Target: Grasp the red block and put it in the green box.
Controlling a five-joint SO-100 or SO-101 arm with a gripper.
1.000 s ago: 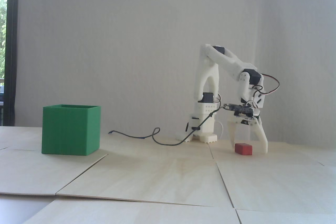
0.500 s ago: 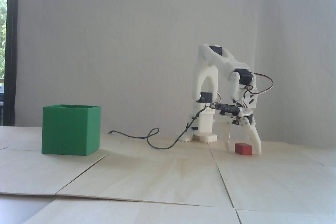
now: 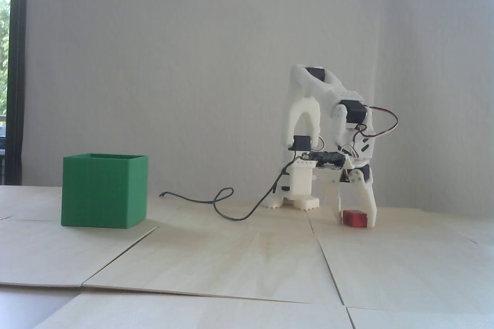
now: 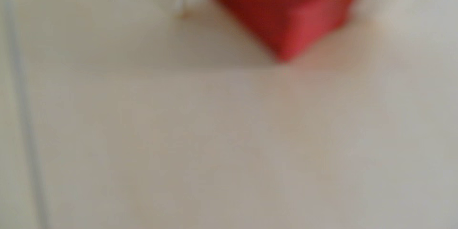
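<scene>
Straddling one red block (image 3: 355,218), parted jaws touch it; one green box (image 3: 104,191) well apart.

**Soft daylight, a blurred wrist view**

In the fixed view we see even, soft daylight with a bright window strip (image 3: 5,70) at the left edge; the picture is hazy and washed out. The box (image 3: 104,190) casts a faint shadow rightward on the desk (image 3: 247,259). We find the wrist view wholly out of focus, the block (image 4: 285,8) a red smear.
</scene>
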